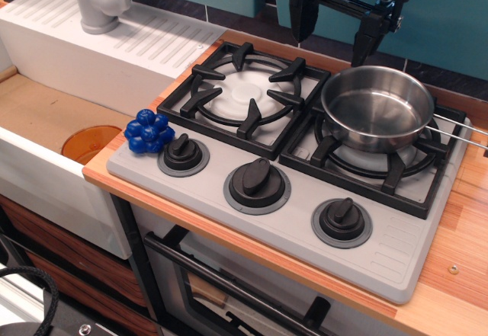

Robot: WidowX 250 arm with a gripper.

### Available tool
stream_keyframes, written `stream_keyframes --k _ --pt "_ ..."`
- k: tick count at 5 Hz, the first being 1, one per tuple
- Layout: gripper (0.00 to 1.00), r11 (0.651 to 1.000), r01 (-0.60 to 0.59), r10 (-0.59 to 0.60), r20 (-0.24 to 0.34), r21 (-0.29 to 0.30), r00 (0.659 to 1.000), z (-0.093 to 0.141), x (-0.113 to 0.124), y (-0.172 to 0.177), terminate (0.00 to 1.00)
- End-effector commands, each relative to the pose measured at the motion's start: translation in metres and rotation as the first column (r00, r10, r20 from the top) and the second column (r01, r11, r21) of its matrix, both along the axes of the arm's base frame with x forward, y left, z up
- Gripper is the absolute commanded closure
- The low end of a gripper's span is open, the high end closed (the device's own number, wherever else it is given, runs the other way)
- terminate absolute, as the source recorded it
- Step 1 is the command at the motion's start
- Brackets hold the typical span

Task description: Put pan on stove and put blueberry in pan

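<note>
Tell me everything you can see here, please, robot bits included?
stove: one, grey with black grates, on the wooden counter
knobs: three, black, along the stove's front
pan: one, shiny steel, empty, on the right burner
blueberry: one dark-blue cluster, at the stove's front left corner by the left knob
disc: one, orange, in the sink
sink: one, white, left of the stove
tap: one, grey, behind the sink
gripper: one, black, open, above and behind the pan, holding nothing

An orange disc is seen in the sink at nine o'clock; a grey tap is mounted at eleven o'clock.
</note>
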State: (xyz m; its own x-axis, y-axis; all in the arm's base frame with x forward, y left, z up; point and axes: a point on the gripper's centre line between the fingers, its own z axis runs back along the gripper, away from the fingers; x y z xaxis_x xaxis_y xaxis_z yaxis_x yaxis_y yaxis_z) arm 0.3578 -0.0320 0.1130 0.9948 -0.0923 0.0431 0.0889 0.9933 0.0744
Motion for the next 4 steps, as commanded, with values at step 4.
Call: stream_keyframes --k 4 --pt "0.0 1.0 0.013 -0.011 0.093 -0.026 0.996 -0.054 0.02 0.002 0.0"
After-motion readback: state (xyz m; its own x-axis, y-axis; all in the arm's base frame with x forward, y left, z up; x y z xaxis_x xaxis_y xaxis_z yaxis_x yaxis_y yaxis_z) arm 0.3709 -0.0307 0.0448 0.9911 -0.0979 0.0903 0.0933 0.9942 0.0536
